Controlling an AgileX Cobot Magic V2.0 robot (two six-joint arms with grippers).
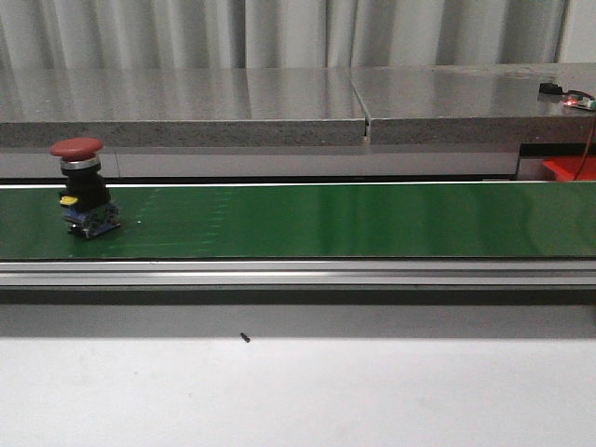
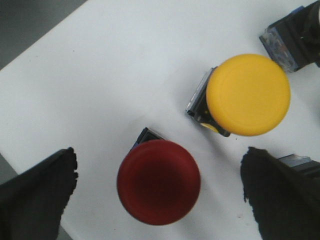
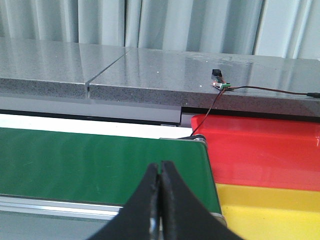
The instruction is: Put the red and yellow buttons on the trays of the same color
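Observation:
A red button (image 1: 82, 184) with a black body stands upright on the green conveyor belt (image 1: 326, 220) at its left end. In the left wrist view my left gripper (image 2: 159, 187) is open above a white surface, its fingers either side of another red button (image 2: 158, 181), not touching it. A yellow button (image 2: 248, 94) stands just beyond it. My right gripper (image 3: 160, 167) is shut with nothing in it, pointing level towards the belt's right end. The red tray (image 3: 265, 150) and yellow tray (image 3: 272, 210) lie beside that end. Neither gripper shows in the front view.
A grey stone ledge (image 1: 279, 107) runs behind the belt, with a small board and wire (image 1: 573, 101) at its right. A black button body (image 2: 295, 35) lies beyond the yellow button. The red tray's corner (image 1: 570, 169) shows at far right.

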